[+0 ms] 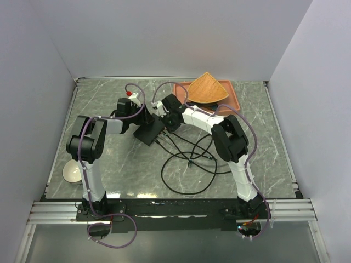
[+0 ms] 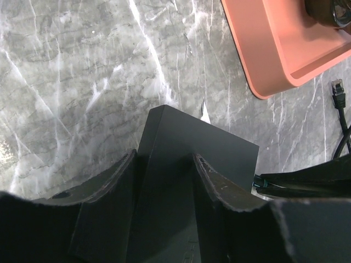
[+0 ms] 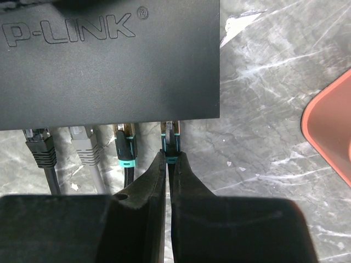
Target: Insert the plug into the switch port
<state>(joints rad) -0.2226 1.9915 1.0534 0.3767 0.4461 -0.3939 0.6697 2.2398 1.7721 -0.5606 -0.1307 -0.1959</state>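
Note:
The flat black switch box (image 1: pixel 150 131) lies on the marble table between my two arms. My left gripper (image 2: pixel 164 156) rests part open against the box's top and edge, steadying it. In the right wrist view the box (image 3: pixel 109 66) shows its port edge. My right gripper (image 3: pixel 169 157) is shut on a black plug with a teal boot (image 3: pixel 170 141). The plug's clear tip is at the rightmost port (image 3: pixel 170 123), under the box's edge. In the top view the right gripper (image 1: pixel 163 126) sits at the box's right edge and the left gripper (image 1: pixel 143 121) at its far end.
Three other plugs sit in the ports to the left: black (image 3: pixel 41 145), grey (image 3: pixel 85 145), black and teal (image 3: pixel 126 145). Their cables loop across the table (image 1: pixel 186 164). A terracotta tray (image 1: pixel 219 101) stands at the back right, and a white bowl (image 1: pixel 71 171) at the near left. A loose plug (image 2: pixel 337 87) lies beside the tray.

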